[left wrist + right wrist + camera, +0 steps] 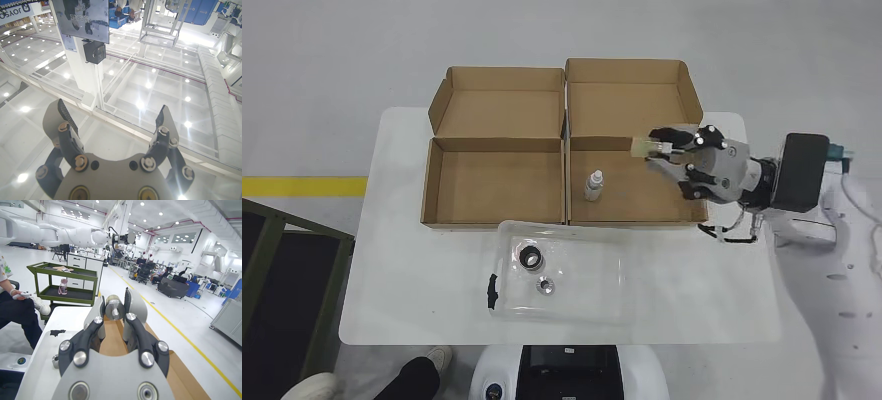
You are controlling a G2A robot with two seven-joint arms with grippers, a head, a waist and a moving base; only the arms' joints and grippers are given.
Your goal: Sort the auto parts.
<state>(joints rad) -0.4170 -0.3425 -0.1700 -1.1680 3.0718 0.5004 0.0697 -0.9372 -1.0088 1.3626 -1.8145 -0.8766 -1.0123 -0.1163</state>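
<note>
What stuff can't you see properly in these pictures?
- The metal cylinder in the right gripper: the jaws cover its sides in the right wrist view, so its length is unclear.
- The larger metal part and smaller metal part in the clear bin: too small in the top view to identify.

This was a large, open robotics hall of an industrial kind, with a glossy pale-grey floor (pixel 342 60) marked by a painted yellow line (pixel 302 186) under a high white ceiling with rows of round lights (pixel 160 213). Around it stood rows of workstations with black office chairs (pixel 143 273), white drawer cabinets (pixel 85 263), an olive-green metal cart (pixel 65 273) and blue machine enclosures (pixel 192 289).
</note>
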